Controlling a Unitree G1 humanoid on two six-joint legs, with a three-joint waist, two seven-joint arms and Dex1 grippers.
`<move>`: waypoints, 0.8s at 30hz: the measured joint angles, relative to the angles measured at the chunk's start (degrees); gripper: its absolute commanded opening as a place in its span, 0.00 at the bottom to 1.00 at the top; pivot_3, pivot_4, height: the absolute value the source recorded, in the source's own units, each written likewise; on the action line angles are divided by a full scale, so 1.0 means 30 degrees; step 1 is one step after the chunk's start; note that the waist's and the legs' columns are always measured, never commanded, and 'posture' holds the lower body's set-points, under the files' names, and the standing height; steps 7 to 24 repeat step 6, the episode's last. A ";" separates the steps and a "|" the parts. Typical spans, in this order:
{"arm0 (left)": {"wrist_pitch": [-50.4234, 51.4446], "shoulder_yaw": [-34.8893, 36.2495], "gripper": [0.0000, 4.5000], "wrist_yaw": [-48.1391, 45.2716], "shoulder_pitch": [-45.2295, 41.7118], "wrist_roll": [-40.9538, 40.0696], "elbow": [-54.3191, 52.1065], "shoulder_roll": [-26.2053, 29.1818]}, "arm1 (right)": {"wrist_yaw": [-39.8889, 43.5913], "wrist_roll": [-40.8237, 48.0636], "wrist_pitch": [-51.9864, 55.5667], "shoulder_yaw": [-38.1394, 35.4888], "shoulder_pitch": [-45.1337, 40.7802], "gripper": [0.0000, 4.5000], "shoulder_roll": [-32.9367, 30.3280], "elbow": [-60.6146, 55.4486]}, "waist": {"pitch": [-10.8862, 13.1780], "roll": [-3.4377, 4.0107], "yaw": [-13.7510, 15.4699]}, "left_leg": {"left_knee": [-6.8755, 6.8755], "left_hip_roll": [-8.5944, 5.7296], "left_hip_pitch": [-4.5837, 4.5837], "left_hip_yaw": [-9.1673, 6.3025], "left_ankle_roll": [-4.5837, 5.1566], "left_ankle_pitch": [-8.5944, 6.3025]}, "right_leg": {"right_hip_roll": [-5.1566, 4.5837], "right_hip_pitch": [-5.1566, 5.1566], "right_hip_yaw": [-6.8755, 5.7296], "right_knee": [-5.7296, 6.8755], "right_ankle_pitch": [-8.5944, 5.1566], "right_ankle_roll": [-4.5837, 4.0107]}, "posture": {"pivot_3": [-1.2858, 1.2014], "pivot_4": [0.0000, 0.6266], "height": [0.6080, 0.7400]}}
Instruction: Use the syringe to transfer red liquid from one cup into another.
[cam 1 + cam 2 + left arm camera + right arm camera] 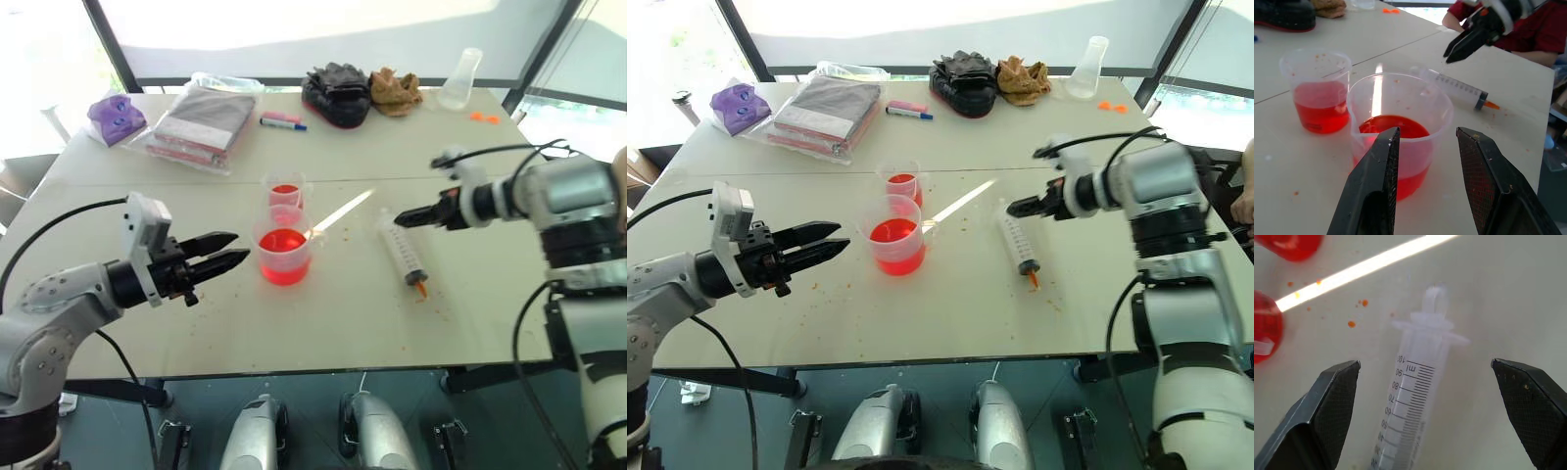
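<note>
The syringe (pixel 404 251) lies flat on the white table (pixel 333 323), orange tip toward the front edge and its plunger pushed in. My right gripper (pixel 1425 364) hovers open just above its plunger end, one finger on either side and neither touching it. The larger cup (pixel 285 257), holding red liquid (pixel 1396 128), stands left of the syringe. Behind it stands the smaller cup (pixel 285 194), also with red liquid in it. My left gripper (pixel 240 247) is open and level, pointing at the larger cup from its left with a small gap between them.
Along the far edge are a clear conical flask (pixel 462 78), black gloves (pixel 336 93), a brown cloth (pixel 395 90), a marker (pixel 282 121), a bagged bundle (pixel 201 122) and a purple object (pixel 116 117). Red droplets speckle the table. A person's red sleeve (pixel 1542 34) shows beyond the right edge.
</note>
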 measured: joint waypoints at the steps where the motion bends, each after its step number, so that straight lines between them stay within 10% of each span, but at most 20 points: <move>1: -0.0030 0.0291 0.43 0.0031 0.0130 0.0002 0.0128 0.0145 | 0.0296 0.0627 -0.0018 -0.0720 0.0732 0.99 -0.0295 -0.1148 | 0.0000 0.0000 -0.0016 | -0.0010 0.0006 0.0008 0.0003 -0.0002 -0.0001 | 0.0002 0.0000 -0.0002 -0.0001 -0.0001 0.0001 | 0.52 0.24 1.00; 6: 0.0039 0.1447 0.43 0.0292 0.0187 -0.0715 0.0800 0.0695 | 0.1396 0.2847 -0.2001 -0.4108 0.5879 0.99 -0.1112 -0.6565 | 0.0002 -0.0002 0.0088 | -0.0012 0.0004 0.0009 -0.0004 -0.0004 -0.0002 | -0.0009 0.0006 -0.0003 -0.0007 -0.0032 -0.0016 | 0.52 0.24 1.00; 24: 0.0039 0.1447 0.43 0.0292 0.0187 -0.0715 0.0800 0.0695 | 0.1396 0.2847 -0.2001 -0.4108 0.5879 0.99 -0.1112 -0.6565 | 0.0002 -0.0002 0.0088 | -0.0012 0.0004 0.0009 -0.0004 -0.0004 -0.0002 | -0.0009 0.0006 -0.0003 -0.0007 -0.0032 -0.0016 | 0.52 0.24 1.00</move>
